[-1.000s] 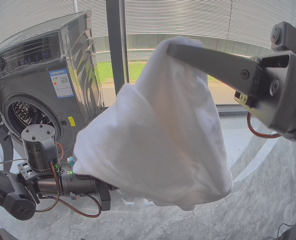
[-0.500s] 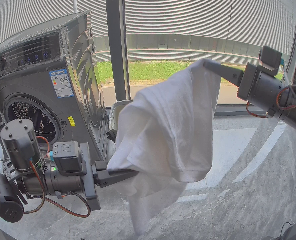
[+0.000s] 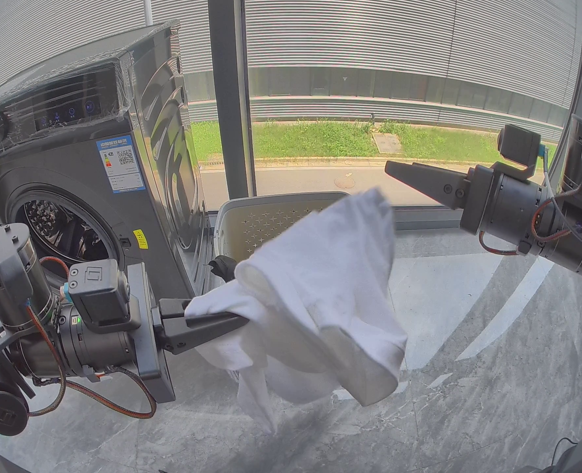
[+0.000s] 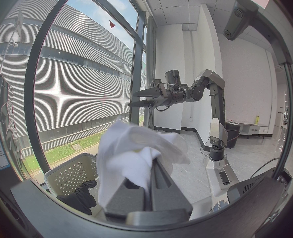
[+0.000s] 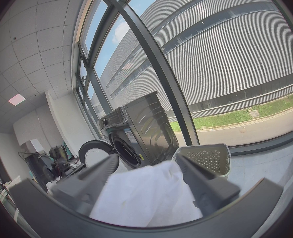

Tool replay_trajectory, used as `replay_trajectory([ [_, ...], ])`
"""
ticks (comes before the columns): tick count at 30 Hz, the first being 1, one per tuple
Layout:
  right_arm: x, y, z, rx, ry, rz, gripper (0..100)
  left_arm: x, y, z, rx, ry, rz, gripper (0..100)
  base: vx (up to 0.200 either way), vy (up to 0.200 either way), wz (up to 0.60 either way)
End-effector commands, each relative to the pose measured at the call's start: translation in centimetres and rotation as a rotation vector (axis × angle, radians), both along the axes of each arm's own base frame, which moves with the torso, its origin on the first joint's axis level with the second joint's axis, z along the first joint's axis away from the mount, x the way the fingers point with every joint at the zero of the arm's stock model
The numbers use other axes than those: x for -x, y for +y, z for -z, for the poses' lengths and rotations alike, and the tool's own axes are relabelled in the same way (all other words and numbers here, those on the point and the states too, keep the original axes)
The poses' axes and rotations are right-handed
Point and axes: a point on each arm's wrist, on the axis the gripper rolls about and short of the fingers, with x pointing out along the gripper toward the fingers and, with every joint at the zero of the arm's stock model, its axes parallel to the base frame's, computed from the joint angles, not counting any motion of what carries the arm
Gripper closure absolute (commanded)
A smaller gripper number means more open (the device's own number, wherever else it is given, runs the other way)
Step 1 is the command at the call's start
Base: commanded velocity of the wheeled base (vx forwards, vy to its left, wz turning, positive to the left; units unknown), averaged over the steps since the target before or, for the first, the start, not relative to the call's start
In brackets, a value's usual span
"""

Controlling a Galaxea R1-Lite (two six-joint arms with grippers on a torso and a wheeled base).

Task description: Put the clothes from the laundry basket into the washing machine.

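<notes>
standing at ten o'clock in the head view, the washing machine [image 3: 140, 185] is a grey front-loader with its round drum opening [image 3: 61, 231] facing the robot. its door [image 5: 93, 151] is swung wide open, as the right wrist view shows. behind it, from eleven round to two o'clock, runs a tall window wall [image 3: 402, 47], and grey marble floor [image 3: 501, 376] spreads from three to six o'clock.

just beside the machine, at about twelve o'clock from the view's centre, sits the pale laundry basket [image 3: 264, 218] with a perforated wall. its near side is hidden by the cloth in front of it.

a white garment [image 3: 317, 297] hangs in the air at the centre, bunched and folded. its lower folds droop toward six o'clock, and whether they reach the floor cannot be told. one upper corner stands up toward one o'clock, free of any grip.

the left gripper [image 3: 241, 320] comes in level from nine o'clock. its fingers are clamped on the garment's near edge, and the left wrist view shows the cloth pinched between the closed tips.

the right gripper [image 3: 390, 165] sits at two o'clock, pointing toward nine. its jaws are spread and hold nothing, and its tips are just beside the garment's raised corner.

a dark garment [image 3: 222, 267] lies at the basket's corner nearest the machine, draped over the rim at about ten o'clock from the white cloth.
</notes>
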Motion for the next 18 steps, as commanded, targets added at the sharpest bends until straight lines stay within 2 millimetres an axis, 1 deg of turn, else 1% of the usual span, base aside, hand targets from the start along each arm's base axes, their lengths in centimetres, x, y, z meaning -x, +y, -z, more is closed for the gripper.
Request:
replay_trajectory([
  [1,0.3,-0.5,0.9,0.023,0.020,0.010,0,0.2,0.3,-0.5,0.012,-0.019,-0.009,100,0.000,0.000,0.00],
  [3,0.7,-0.8,2.0,0.054,0.041,0.010,0,0.2,0.6,-0.6,0.015,-0.022,-0.018,100,0.000,0.000,0.00],
  [5,1.0,-1.0,2.3,0.059,0.044,0.010,0,0.2,0.7,-0.7,0.018,-0.027,-0.021,100,0.000,0.000,0.00],
  [10,2.1,-1.5,2.3,0.054,0.036,-0.006,0,0.2,0.9,-0.8,0.024,-0.024,-0.034,100,0.000,0.000,0.00],
  [18,2.4,-1.5,2.2,0.056,0.028,-0.055,0,0.0,0.8,-1.1,0.030,-0.032,-0.032,100,0.000,0.000,0.00],
])
